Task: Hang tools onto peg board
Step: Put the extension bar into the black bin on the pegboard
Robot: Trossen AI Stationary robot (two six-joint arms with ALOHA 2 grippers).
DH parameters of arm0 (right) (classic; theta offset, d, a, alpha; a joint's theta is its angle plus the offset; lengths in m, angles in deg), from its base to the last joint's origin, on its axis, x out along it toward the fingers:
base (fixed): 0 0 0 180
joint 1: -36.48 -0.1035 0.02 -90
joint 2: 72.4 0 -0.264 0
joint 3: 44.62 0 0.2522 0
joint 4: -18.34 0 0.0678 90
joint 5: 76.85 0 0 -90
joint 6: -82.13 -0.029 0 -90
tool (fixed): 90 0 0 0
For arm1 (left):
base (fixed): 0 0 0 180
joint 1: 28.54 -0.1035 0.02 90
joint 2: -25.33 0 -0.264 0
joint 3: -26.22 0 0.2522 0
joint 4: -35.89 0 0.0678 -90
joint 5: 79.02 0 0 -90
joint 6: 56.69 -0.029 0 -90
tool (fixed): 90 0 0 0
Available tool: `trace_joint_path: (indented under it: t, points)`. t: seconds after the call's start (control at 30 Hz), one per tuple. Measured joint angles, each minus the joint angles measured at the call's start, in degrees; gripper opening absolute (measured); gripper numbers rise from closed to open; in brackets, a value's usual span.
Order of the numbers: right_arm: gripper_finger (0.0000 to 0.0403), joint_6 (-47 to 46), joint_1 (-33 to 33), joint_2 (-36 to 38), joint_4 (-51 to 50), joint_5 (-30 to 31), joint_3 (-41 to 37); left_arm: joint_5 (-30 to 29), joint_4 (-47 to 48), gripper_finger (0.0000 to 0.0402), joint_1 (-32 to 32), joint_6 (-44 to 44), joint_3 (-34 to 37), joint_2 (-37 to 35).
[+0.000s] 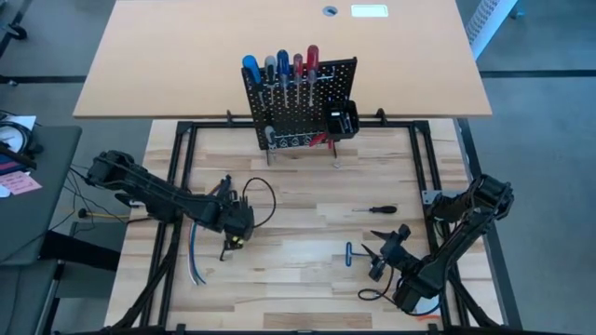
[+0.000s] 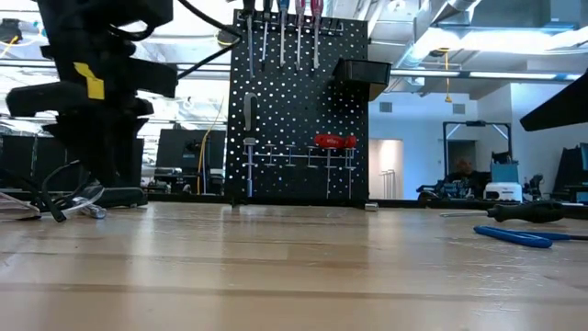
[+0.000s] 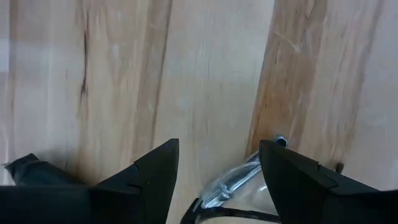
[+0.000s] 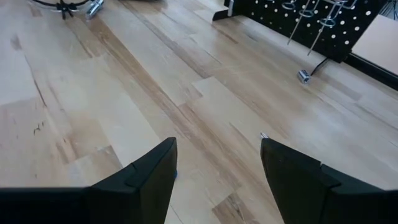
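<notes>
**Left hand low over a small metal piece, 2 tools loose on the desk**

The left hand (image 1: pixel 235 233) hangs close over the desk (image 1: pixel 307 270), fingers spread wide, with a small shiny metal piece (image 3: pixel 239 180) lying between them; what it is I cannot tell. The right hand (image 1: pixel 386 251) hovers at about 4 o'clock on the desk, also spread and carrying nothing.

Just at its 9 o'clock lies a blue key (image 1: pixel 356 254), and at its 12 o'clock a black screwdriver (image 1: pixel 375 210).

The peg board (image 1: pixel 300 102) stands upright at 12 o'clock, well apart from both hands. It carries 5 screwdrivers in its top row, 1 red-handled tool lower down, and 1 small black bin (image 1: pixel 339 122).

Judged from this, the step is picking up the next tool. The next move calls for closing on it, lifting, and carrying it to a free hook.
</notes>
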Motion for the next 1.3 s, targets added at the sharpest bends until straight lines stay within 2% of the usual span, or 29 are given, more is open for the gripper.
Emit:
trace_joint_path:
  t: [0.13, 0.37, 0.57, 0.77, 1.0, 1.07, 1.2, 1.3]
  points:
    - [0.0239, 0.1, 0.0, 0.0, 0.0, -0.1, 0.0, 0.4, 2.9, 0.0219, -0.1, 0.7, 0.0, 0.0]
    - [0.0239, 0.1, 0.0, 0.0, 0.0, -0.3, 0.0, 2.1, 13.0, 0.0219, 1.0, 7.6, 0.0, 0.0]
    - [0.0240, 0.0, 0.0, 0.0, 0.0, -0.3, 0.0, 2.1, 11.9, 0.0219, 2.8, 8.9, -2.3, 0.0]
    - [0.0240, -0.1, 0.0, 0.0, 0.0, -0.3, 0.0, 1.5, 4.1, 0.0219, 2.5, 0.6, -3.3, 0.3]
    - [0.0240, -0.1, 0.0, 0.0, 0.0, -0.3, 0.0, -2.5, 5.1, 0.0198, -2.3, -1.7, -0.2, 1.9]
    - [0.0240, -0.1, 0.0, 0.0, 0.0, -0.3, 0.0, -1.8, 5.2, 0.0186, -3.1, -2.1, -0.1, 1.9]
    - [0.0240, -0.1, 0.0, 0.0, 0.0, -0.3, 0.0, 5.0, 4.6, 0.0169, -3.3, -5.9, -0.1, 1.9]
    - [0.0240, -0.1, 0.0, 0.0, 0.0, -0.3, 0.0, 5.2, 4.0, 0.0165, -2.3, -6.6, -0.1, 1.9]
